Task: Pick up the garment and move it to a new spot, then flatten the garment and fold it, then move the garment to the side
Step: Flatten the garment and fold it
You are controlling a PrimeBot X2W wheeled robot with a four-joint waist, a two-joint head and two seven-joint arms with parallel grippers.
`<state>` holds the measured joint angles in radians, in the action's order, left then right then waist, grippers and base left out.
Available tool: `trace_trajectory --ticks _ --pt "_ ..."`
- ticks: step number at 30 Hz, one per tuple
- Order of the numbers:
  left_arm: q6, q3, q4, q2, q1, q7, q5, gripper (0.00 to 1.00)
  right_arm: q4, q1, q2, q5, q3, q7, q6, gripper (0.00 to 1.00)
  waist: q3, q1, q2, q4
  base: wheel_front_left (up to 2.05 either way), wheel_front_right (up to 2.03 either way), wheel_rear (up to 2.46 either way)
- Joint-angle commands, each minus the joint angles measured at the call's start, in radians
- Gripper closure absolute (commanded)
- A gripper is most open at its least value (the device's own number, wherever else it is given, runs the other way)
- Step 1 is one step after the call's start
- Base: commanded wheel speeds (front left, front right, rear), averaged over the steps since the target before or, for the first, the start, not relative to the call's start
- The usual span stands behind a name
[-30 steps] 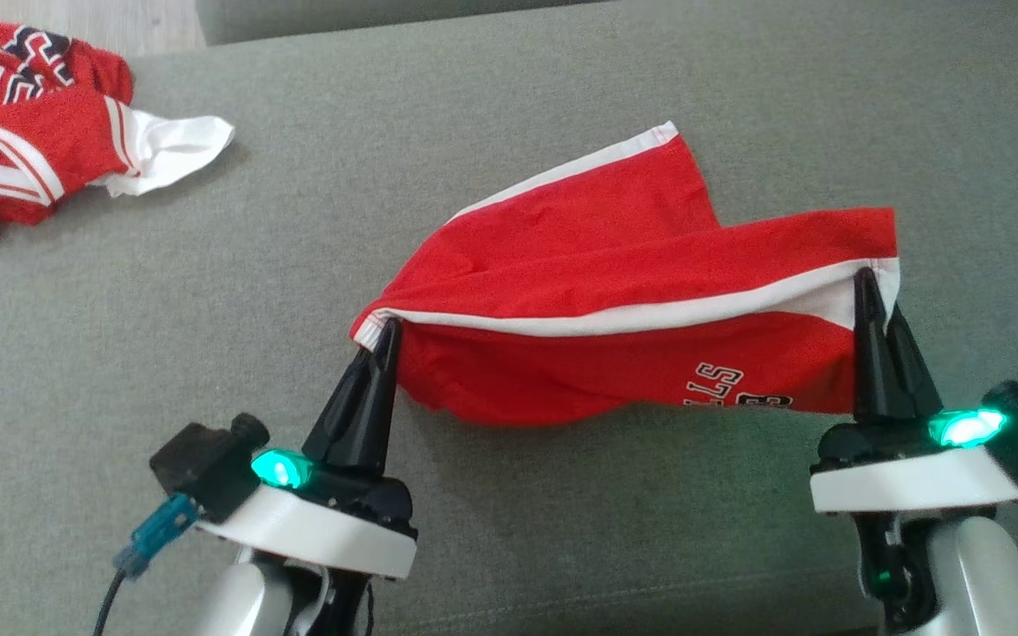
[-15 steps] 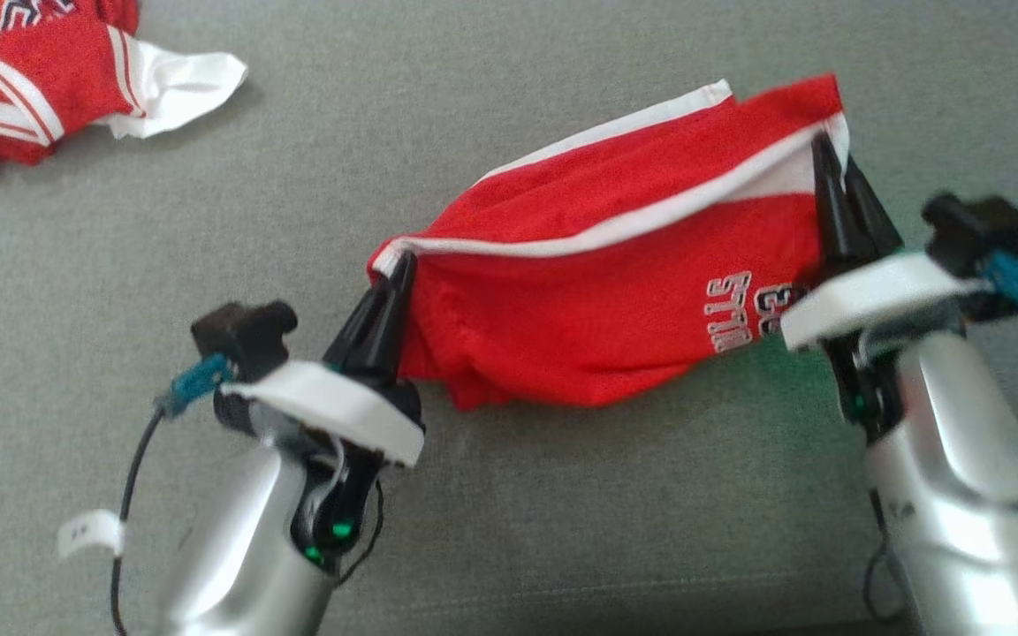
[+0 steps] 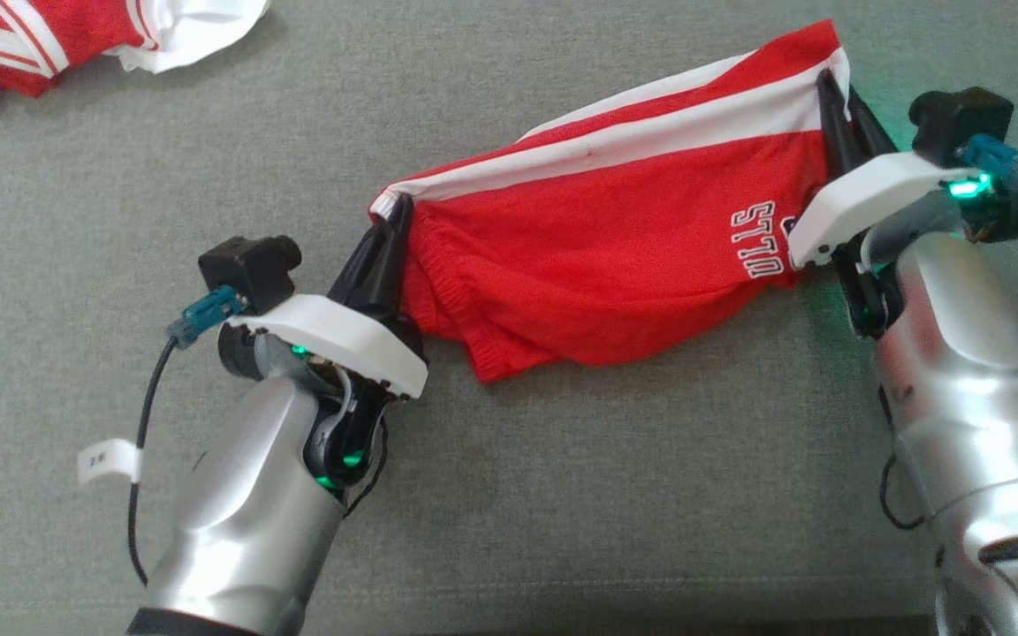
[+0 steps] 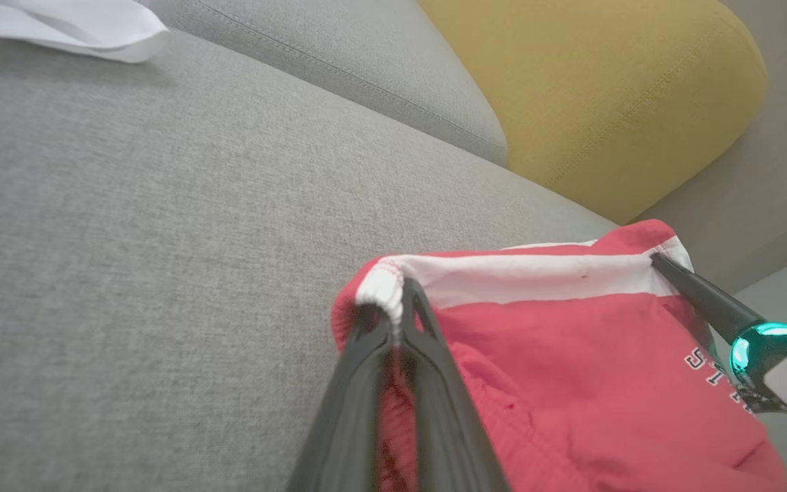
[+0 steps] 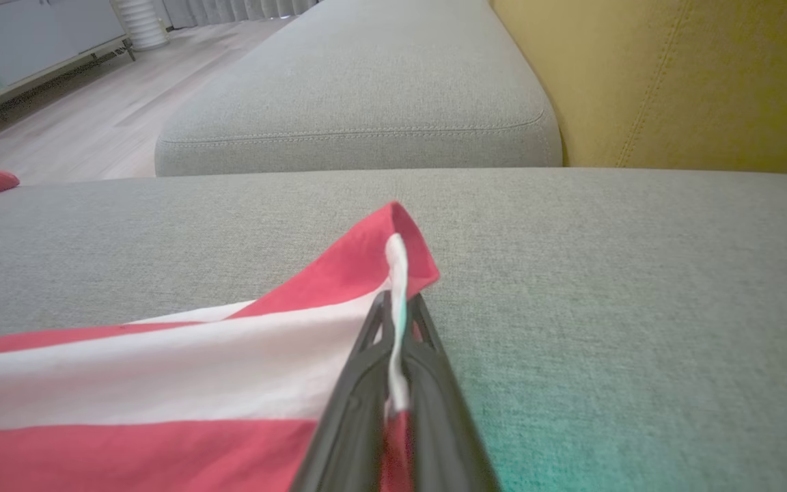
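Note:
The garment [image 3: 615, 238] is a pair of red shorts with a white stripe and white lettering, stretched between my two grippers above the grey sofa seat [image 3: 562, 495]. My left gripper [image 3: 394, 212] is shut on its left white-edged corner [image 4: 387, 294]. At the right, my right gripper [image 3: 831, 84] is shut on the other corner [image 5: 397, 273]. The red cloth sags between them, its lower edge resting on the cushion. The left wrist view shows the shorts [image 4: 571, 383] running across to the right gripper's dark fingers [image 4: 694, 294].
A second red and white garment [image 3: 49, 35] lies crumpled at the far left of the seat. A yellow cushion [image 4: 605, 89] and a grey cushion [image 5: 359, 89] stand behind the seat. Wooden floor [image 5: 93, 116] shows beyond the sofa.
Both arms have reached farther forward over the seat, carrying the shorts away from me and pulling them tauter. The right end came lower. The camera has tipped downward.

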<state>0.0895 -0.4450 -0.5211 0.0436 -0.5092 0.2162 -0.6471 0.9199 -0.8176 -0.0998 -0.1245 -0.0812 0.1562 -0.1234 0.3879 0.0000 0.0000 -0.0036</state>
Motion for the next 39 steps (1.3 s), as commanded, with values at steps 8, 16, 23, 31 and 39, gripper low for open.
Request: trace_trajectory --ticks 8,16,23,31,39 --pt "-0.004 -0.027 -0.016 0.007 -0.065 0.036 -0.05 1.0 0.111 -0.122 0.015 0.035 -0.016 0.056 -0.007 0.96 0.024 0.0 0.0 0.006 0.0 0.0 0.0" --pt "-0.039 -0.048 0.006 0.007 -0.059 0.045 0.023 0.15 0.192 -0.178 -0.003 0.03 -0.052 0.077 -0.007 0.0 0.019 0.0 0.0 0.012 0.0 0.0 0.0" --pt "-0.055 -0.014 0.114 0.018 0.009 0.045 0.138 0.0 0.219 -0.187 -0.024 0.005 -0.078 0.09 -0.007 0.0 -0.011 0.0 0.0 0.01 0.0 0.0 0.0" --pt "-0.083 0.044 0.278 0.054 0.143 0.045 0.284 0.0 0.218 -0.153 -0.07 -0.074 -0.165 0.083 -0.007 0.0 -0.077 0.0 0.0 0.007 0.0 0.0 0.0" --pt "-0.11 0.096 0.38 0.065 0.266 0.045 0.344 0.0 0.208 -0.103 -0.106 -0.214 -0.273 -0.094 -0.007 0.0 -0.132 0.0 0.0 0.004 0.0 0.0 0.0"
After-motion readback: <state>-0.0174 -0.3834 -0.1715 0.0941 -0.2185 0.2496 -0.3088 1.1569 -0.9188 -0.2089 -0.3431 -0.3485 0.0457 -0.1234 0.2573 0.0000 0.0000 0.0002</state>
